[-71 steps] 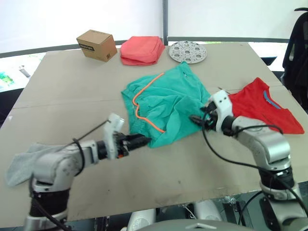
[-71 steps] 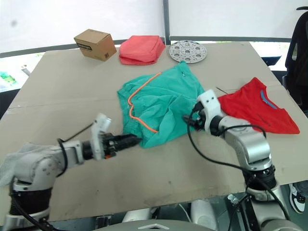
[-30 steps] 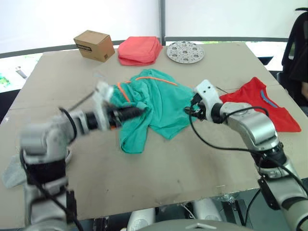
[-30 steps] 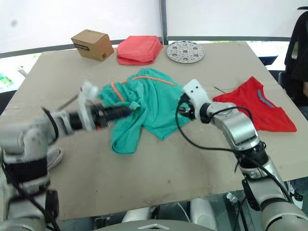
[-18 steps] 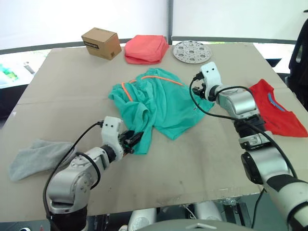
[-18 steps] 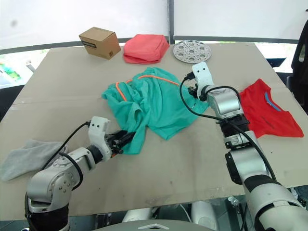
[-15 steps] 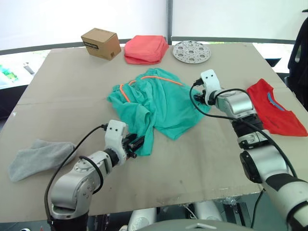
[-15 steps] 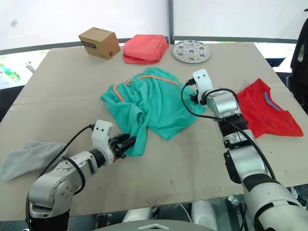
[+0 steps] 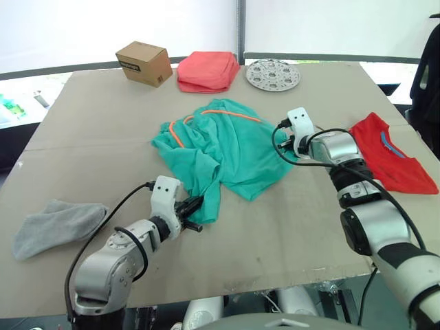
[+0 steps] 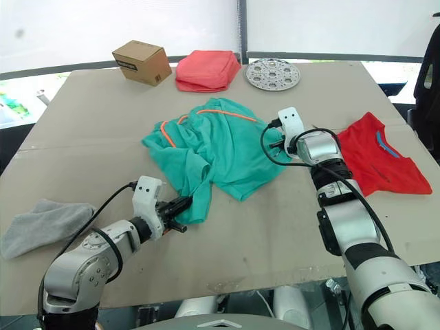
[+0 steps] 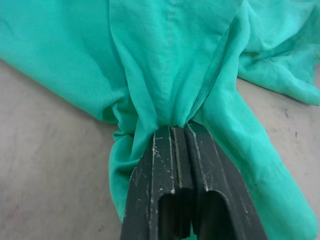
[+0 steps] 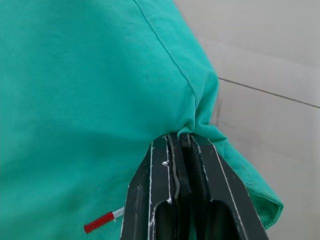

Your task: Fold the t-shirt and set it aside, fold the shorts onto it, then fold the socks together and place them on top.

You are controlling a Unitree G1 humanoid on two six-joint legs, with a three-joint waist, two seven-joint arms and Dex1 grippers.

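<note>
Shorts pinched at two edges, crumpled mid-counter

Nearest, the left tool (image 11: 179,131) is pressed together on a bunched hem of the shorts (image 9: 230,148); farther, the right tool (image 12: 181,140) is clamped on a thin edge, from which the fabric could be lost if pulled taut.

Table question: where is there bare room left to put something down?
The table is bare between the box and the sock, along the near edge below the shorts, and between the plate and the t-shirt. The middle, around the shorts and both tools, is crowded.
</note>
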